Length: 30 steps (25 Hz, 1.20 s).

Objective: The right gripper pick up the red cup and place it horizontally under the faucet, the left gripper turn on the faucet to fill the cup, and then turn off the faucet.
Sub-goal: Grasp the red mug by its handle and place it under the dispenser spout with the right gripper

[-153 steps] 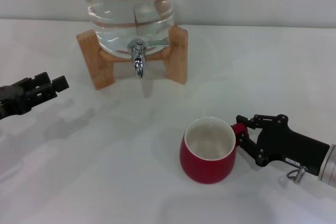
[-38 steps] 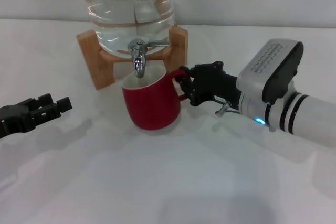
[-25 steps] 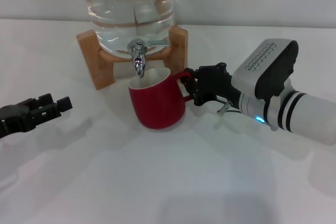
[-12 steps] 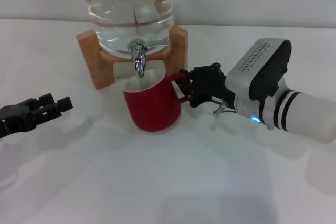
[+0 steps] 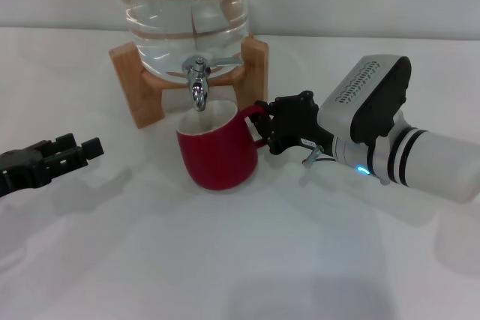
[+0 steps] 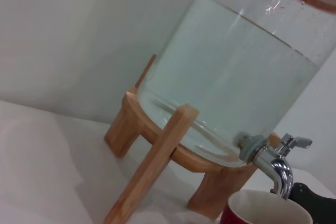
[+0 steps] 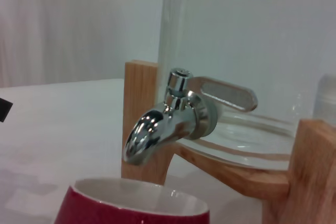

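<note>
The red cup [image 5: 217, 159] is tilted, its off-white mouth right below the spout of the chrome faucet [image 5: 197, 86]. My right gripper [image 5: 264, 129] is shut on the cup's small handle, reaching in from the right. I cannot tell whether the cup's base touches the table. The right wrist view shows the faucet [image 7: 168, 121] with its flat lever [image 7: 226, 94] just above the cup [image 7: 131, 208] rim. No water runs from the spout. My left gripper [image 5: 71, 155] hovers open and empty at the far left, well away from the faucet. In the left wrist view, faucet [image 6: 273, 163] and cup [image 6: 262, 208] appear.
The big clear water jug [image 5: 187, 5] rests on a wooden stand [image 5: 135, 88] at the back of the white table [image 5: 225, 260]. The stand's legs are behind the cup.
Six seconds ago the cup stood at the front right; my right gripper has carried it under the faucet. Over the last second it shifted slightly left. The left gripper has barely moved.
</note>
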{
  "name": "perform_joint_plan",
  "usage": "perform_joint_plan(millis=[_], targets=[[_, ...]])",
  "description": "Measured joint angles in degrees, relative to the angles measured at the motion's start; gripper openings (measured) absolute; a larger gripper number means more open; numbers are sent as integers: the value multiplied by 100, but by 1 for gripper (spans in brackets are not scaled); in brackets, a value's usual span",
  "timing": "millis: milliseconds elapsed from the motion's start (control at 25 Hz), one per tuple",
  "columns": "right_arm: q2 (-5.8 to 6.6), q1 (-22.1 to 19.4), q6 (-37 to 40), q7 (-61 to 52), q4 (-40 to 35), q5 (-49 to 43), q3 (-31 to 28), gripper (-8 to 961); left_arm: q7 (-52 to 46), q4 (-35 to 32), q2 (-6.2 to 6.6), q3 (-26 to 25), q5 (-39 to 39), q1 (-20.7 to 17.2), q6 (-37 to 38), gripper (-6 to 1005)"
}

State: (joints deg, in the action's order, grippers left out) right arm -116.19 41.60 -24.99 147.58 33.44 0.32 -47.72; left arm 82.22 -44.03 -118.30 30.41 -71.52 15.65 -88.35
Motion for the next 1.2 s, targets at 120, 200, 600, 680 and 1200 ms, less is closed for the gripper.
perform_joint_plan(millis=[120,200,600,680,1200], targets=[[0,7,7,-3,-3,2,4,117,-1,0,0,0,-2,0,3,847],[0,8,25,-6,-4,3,1,122,-2,0,0,0,-2,0,3,847],[0,-1,77,-19,-5,6,-45,194,-4,0,0,0,-3,9,3,847],[0,1,77,-22,-4,18,-45,209,-4,0,1,0,-3,9,4,848],[0,6,83,-31,9,183,7,244,-4,0,0,0,-3,9,35,848]])
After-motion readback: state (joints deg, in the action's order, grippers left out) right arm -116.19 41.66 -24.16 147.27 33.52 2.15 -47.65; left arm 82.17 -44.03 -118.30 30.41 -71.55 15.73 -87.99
